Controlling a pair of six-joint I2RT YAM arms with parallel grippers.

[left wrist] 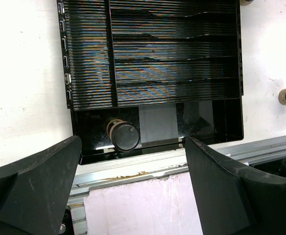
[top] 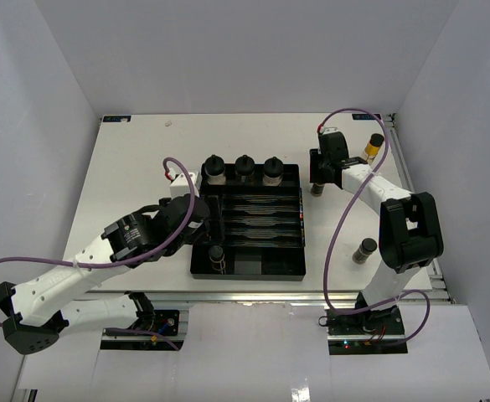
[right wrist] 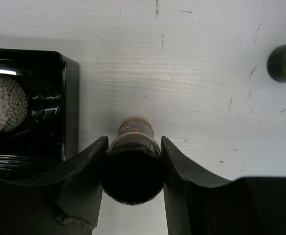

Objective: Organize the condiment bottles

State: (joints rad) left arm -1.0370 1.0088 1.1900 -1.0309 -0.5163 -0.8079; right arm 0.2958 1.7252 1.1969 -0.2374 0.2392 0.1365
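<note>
Right wrist: tray (right wrist: 70,107) just beside bottle (right wrist: 134,161)

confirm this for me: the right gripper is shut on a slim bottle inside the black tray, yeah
Not inside. The right gripper is shut on the slim bottle, but that bottle is outside the black tray, over the white table beside the tray's wall. The right wrist view shows it.

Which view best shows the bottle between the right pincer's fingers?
Right wrist: the bottle fills the centre, black cap toward the camera, with the right pincer closed on it. The top view shows only a small dark bit under the pincer; the left wrist view misses it.
</note>
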